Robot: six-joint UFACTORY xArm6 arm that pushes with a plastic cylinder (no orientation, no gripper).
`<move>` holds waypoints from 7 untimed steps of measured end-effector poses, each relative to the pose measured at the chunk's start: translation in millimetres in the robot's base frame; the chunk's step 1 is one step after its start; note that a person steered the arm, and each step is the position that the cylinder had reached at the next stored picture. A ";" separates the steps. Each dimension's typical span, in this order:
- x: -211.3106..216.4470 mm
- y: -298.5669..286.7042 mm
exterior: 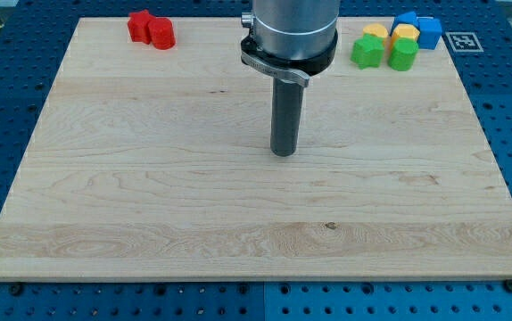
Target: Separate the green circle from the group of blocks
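The green circle stands at the view's top right, in a tight group with a green star-like block, two yellow blocks and two blue blocks. The green circle touches the yellow block above it and sits right of the green star-like block. My tip rests on the board near the middle, well to the left of and below the group, touching no block.
Two red blocks sit together at the view's top left. The wooden board lies on a blue pegboard table. A black-and-white marker sits off the board's top right corner.
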State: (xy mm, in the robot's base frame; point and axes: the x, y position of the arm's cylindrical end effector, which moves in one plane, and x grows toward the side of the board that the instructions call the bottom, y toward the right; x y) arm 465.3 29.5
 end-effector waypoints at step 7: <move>-210.9 284.4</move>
State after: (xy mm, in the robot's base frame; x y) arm 254.5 313.9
